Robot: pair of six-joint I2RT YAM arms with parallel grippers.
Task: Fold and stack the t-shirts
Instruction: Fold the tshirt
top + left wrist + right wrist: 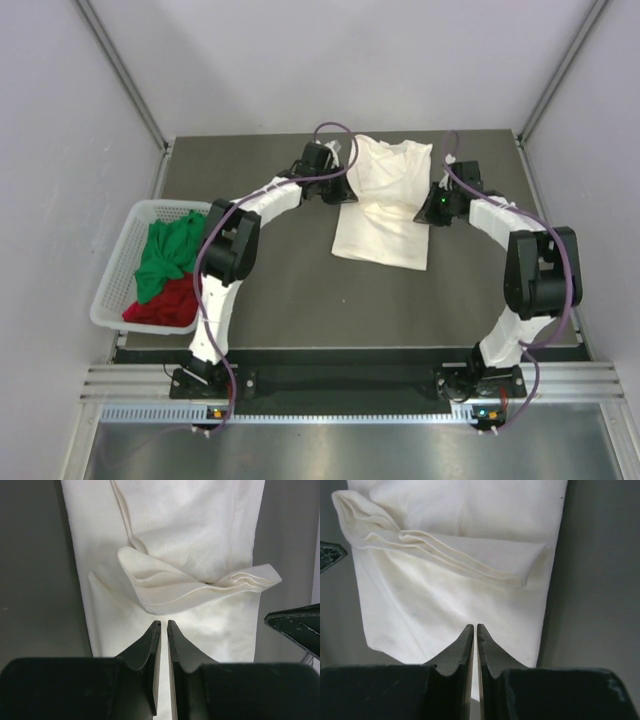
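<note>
— T-shirts first: where are they, seen from above?
— The cream-white t-shirt [385,205] lies flat on the tabletop [290,290], toward the far edge and a little right of the middle. The green t-shirt [165,250] and the red t-shirt [165,300] are bunched in a white mesh basket [112,295] at the left edge, green farther back, red nearer.
— And the arms?
— The left end effector [338,185] is above the cream shirt's left side, and the right end effector [432,207] is above its right side.
— What does the left wrist view give?
— The jaws stand almost together above the shirt. White cloth shows through the thin slit between them, but the left end effector [161,624] is holding nothing. Beyond the tips a folded flap of cloth lies across the shirt.
— The right wrist view?
— Much alike: on the right end effector [474,626] the jaws nearly touch, with white cloth showing through the slit, but holding nothing. A creased fold runs slantwise across the shirt beyond the tips.
</note>
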